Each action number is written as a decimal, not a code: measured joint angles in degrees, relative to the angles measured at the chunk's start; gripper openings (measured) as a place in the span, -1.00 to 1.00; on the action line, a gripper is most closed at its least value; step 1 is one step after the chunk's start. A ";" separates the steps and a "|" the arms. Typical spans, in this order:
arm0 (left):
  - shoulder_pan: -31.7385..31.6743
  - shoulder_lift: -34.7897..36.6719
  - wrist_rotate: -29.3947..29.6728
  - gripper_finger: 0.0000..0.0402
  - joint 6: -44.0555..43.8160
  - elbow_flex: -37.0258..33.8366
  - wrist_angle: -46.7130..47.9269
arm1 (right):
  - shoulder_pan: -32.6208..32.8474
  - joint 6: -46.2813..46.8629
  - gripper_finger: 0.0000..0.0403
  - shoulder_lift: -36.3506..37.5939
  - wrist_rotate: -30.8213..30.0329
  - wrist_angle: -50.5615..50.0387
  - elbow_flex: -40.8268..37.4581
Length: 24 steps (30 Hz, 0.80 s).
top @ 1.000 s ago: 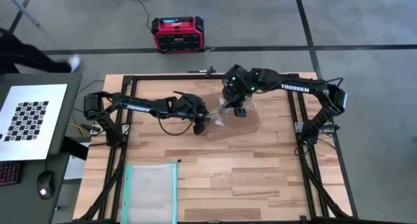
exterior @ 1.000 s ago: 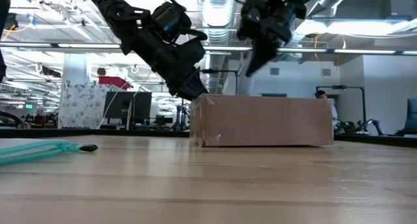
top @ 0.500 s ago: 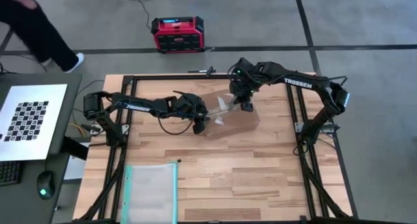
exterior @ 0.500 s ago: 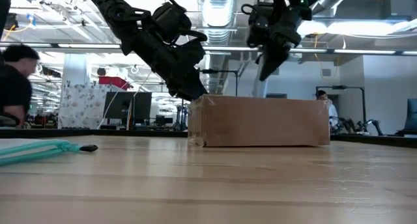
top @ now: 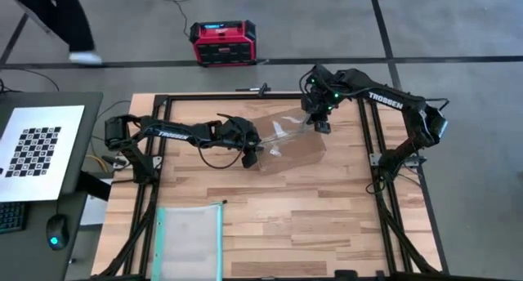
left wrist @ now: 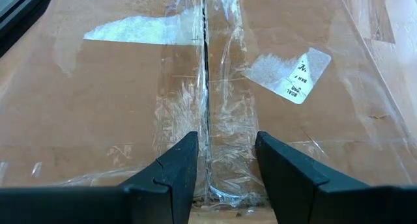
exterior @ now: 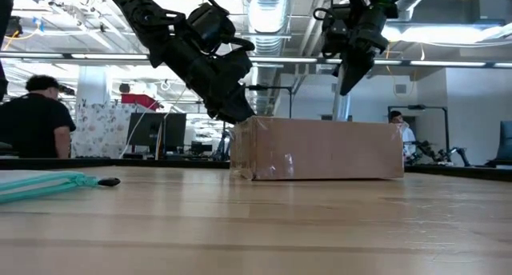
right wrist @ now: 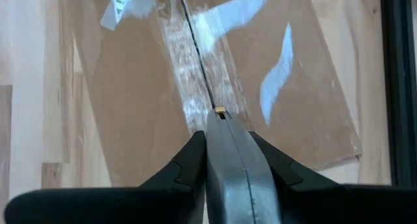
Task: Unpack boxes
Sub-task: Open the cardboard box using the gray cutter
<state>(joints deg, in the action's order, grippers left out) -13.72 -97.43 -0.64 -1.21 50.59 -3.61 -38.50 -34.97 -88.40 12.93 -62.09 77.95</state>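
Box [top: 286, 142] sits on the table [top: 327, 216] toward the far side, roughly centred between the 2 arms, flaps closed; clear tape [left wrist: 221, 120] runs along the centre seam, with further shiny strips across the top; small white label [left wrist: 290, 71] stuck on 1 flap beside the seam.

Left gripper [top: 252, 153] at the box's left end, low, at the top edge; fingers [left wrist: 172, 172] apart, straddling the taped seam, 1 on each side; nothing clamped between them; whether the tips touch the cardboard cannot be told.

Right gripper [top: 321, 124] above the box's far right corner, raised clear of the top in the low view [exterior: 350, 81]; fingers [right wrist: 225, 152] closed on a grey box cutter, pointing down along the seam line; no contact with the box.

Elsewhere: clear teal-edged pouch [top: 189, 240] flat near the table's front left, well apart from the box; red and black case [top: 223, 42] on the floor beyond the table; checkerboard card [top: 37, 150] on the desk to the left; a person [exterior: 36, 123] in dark clothing in the room behind, also seen at the high view's upper left corner.
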 joint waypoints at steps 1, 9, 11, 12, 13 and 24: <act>0.00 0.00 0.00 -0.29 0.09 0.00 0.00 | -0.55 -0.01 -0.64 0.00 0.16 -0.25 0.00; 0.02 -0.04 -0.15 -0.29 0.15 0.00 -0.73 | -3.20 0.28 -0.64 0.20 1.21 -2.51 0.03; 0.04 -0.07 -0.16 -0.29 0.18 0.00 -0.74 | -3.84 0.72 -0.64 0.20 1.23 -3.44 0.07; 0.04 -0.07 -0.18 -0.29 0.23 0.00 -0.78 | -4.10 0.84 -0.64 0.20 1.01 -4.08 0.09; 0.04 -0.07 -0.20 -0.29 0.28 0.00 -0.87 | -4.31 0.87 -0.64 0.22 0.75 -4.77 0.11; -0.11 2.25 -0.35 -0.29 -0.66 -0.82 -6.55 | -2.08 3.25 -0.64 0.24 -6.27 -7.49 -0.13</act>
<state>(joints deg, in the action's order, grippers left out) -13.82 -95.18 -0.99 -1.86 49.77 -10.16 -40.58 -31.72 -88.16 6.65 -69.58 77.82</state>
